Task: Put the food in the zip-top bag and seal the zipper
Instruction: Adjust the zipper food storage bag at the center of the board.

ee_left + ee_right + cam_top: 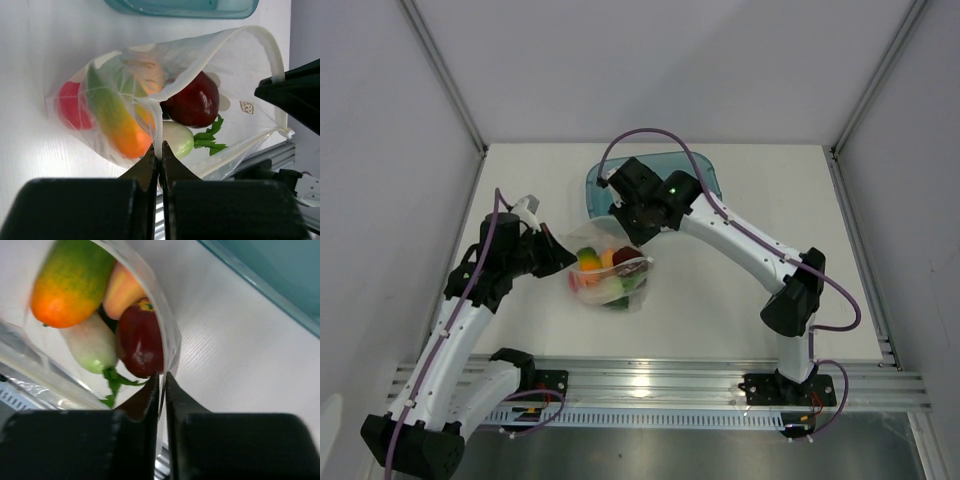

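Left gripper [159,151] and right gripper [162,379] each clamp zip-top bag [240,65]; teal tub [190,6] seemingly apart

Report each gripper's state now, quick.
Left gripper: closed, pinching the mouth edge of the zip-top bag.
Right gripper: closed, also pinching the bag's mouth edge.

Left arm [455,320] and right arm [752,246] bent inward, left gripper [159,151] and right gripper [162,380] each pinched tight on the zip-top bag [235,70] rim

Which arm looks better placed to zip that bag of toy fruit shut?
Probably right: the right gripper pinches the bag near a corner of its rim, handy for sealing; the left gripper holds the rim's left corner.
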Robot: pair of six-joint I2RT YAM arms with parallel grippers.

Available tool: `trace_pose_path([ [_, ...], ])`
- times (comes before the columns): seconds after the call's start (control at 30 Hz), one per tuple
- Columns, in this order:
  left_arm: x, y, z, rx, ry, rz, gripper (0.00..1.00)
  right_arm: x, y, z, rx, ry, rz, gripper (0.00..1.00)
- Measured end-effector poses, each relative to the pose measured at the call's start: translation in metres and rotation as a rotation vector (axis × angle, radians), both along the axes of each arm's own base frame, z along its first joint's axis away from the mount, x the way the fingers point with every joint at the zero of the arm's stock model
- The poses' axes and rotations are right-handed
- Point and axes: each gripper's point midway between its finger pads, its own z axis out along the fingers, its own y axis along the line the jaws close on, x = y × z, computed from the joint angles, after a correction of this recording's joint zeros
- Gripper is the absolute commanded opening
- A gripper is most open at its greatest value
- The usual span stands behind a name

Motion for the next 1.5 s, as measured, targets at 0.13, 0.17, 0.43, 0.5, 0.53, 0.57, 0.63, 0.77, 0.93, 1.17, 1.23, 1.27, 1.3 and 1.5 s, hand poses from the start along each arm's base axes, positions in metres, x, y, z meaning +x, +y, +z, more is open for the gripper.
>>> trace_pose_path([
  [0.13, 0.002, -0.006, -0.011, -0.027, 0.059, -0.006, 0.01, 0.001, -0.001, -0.001, 0.010, 0.016, -0.013, 0.58],
  [0.17, 0.002, -0.007, -0.010, -0.031, 0.057, -0.005, 0.01, 0.001, -0.002, 0.000, 0.011, 0.015, -0.011, 0.71],
  [0.43, 0.005, -0.010, -0.005, -0.055, 0.045, -0.006, 0.01, -0.019, -0.027, 0.028, 0.075, -0.012, -0.020, 0.99],
  [0.5, 0.005, -0.010, -0.005, -0.056, 0.046, -0.008, 0.01, -0.031, -0.036, 0.037, 0.109, -0.012, -0.006, 0.99],
  [0.53, 0.005, -0.010, -0.006, -0.056, 0.048, -0.009, 0.01, -0.038, -0.042, 0.040, 0.121, -0.010, 0.000, 0.99],
  [0.57, 0.005, -0.011, -0.006, -0.057, 0.049, -0.010, 0.01, -0.044, -0.046, 0.043, 0.135, -0.007, 0.008, 0.97],
  [0.63, 0.005, -0.011, -0.006, -0.058, 0.050, -0.012, 0.01, -0.055, -0.052, 0.044, 0.166, 0.001, 0.025, 0.84],
  [0.77, 0.005, -0.011, -0.006, -0.059, 0.050, -0.014, 0.01, -0.068, -0.056, 0.037, 0.188, 0.031, 0.055, 0.73],
  [0.93, 0.005, -0.012, -0.005, -0.063, 0.046, -0.019, 0.01, -0.068, -0.050, 0.025, 0.181, 0.043, 0.083, 0.64],
  [1.17, 0.004, -0.014, -0.004, -0.070, 0.045, -0.027, 0.01, -0.051, -0.044, 0.016, 0.171, 0.013, 0.103, 0.58],
  [1.23, 0.004, -0.014, -0.003, -0.072, 0.044, -0.030, 0.01, -0.045, -0.043, 0.014, 0.168, 0.003, 0.105, 0.54],
  [1.27, 0.004, -0.015, -0.003, -0.074, 0.044, -0.032, 0.00, -0.043, -0.043, 0.012, 0.165, 0.002, 0.104, 0.53],
  [1.3, 0.004, -0.015, -0.003, -0.076, 0.043, -0.035, 0.01, -0.041, -0.043, 0.011, 0.161, 0.001, 0.105, 0.51],
  [1.5, 0.004, -0.016, -0.003, -0.077, 0.043, -0.037, 0.01, -0.039, -0.038, -0.005, 0.135, 0.035, 0.127, 0.46],
])
